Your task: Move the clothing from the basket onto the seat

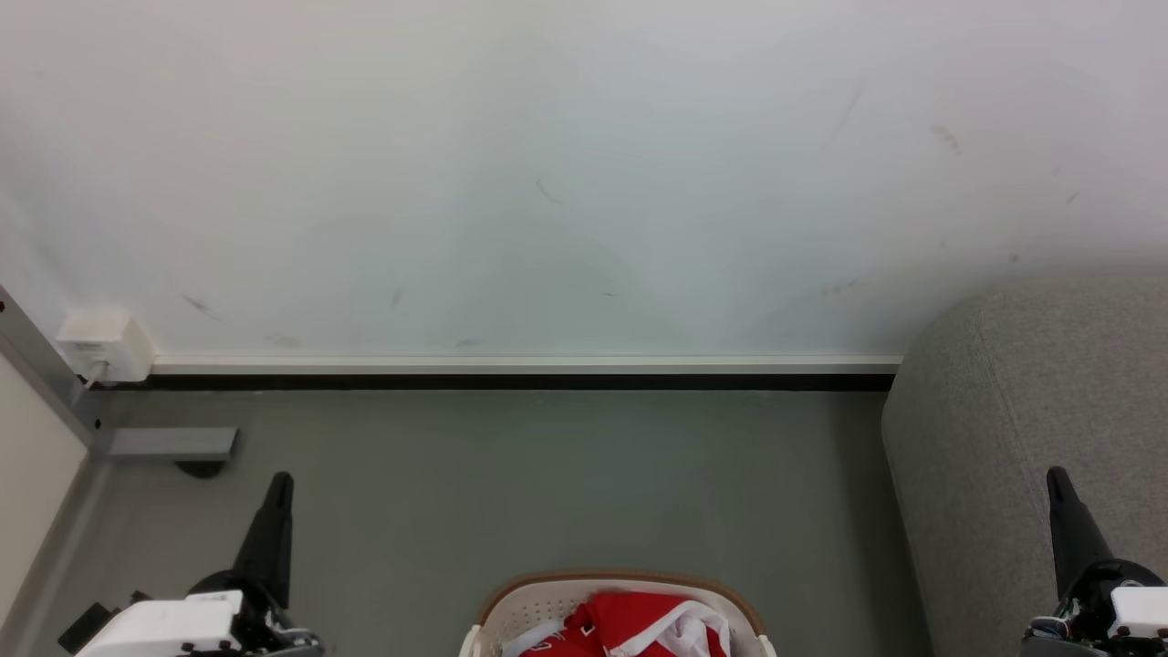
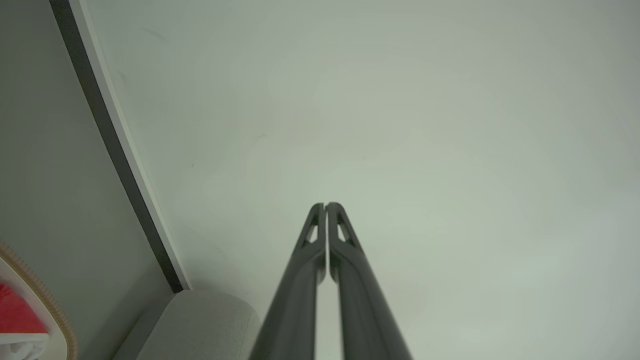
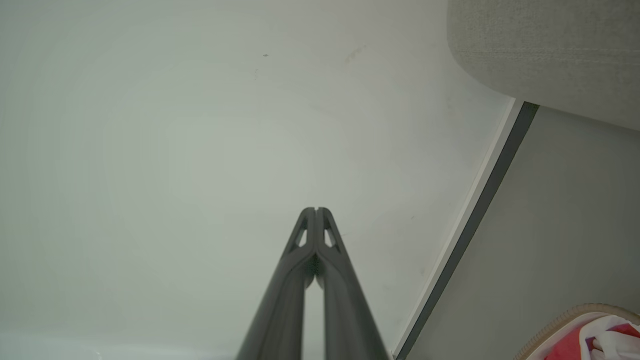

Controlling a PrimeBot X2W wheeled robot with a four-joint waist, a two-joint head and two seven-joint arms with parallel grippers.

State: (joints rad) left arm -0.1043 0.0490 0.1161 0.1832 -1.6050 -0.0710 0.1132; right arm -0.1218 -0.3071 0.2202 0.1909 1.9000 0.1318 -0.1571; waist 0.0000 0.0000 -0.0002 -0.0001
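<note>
2 long dark-fingered pincers, left gripper [image 1: 278, 482] at 7 o'clock and right gripper [image 1: 1058, 476] at 5 o'clock, are pressed together, empty, flanking the oval white perforated plastic basket [image 1: 620, 577] at 6 o'clock, likely parked before reaching its bright red white-trimmed clothing [image 1: 634, 620]; the large grey woven seat [image 1: 1004, 411] is at 3 o'clock.

Left gripper [image 2: 326, 206], its two dark fingers pressed together, rises from bottom centre against a pale wall [image 2: 400, 100]. A dark skirting strip [image 2: 120, 155] slants down the left, with grey floor [image 2: 45, 150] beyond it. At lower left, the basket [image 2: 52, 307] (red clothing [image 2: 15, 315] inside) sits near a grey seat [image 2: 200, 325] corner.
</note>
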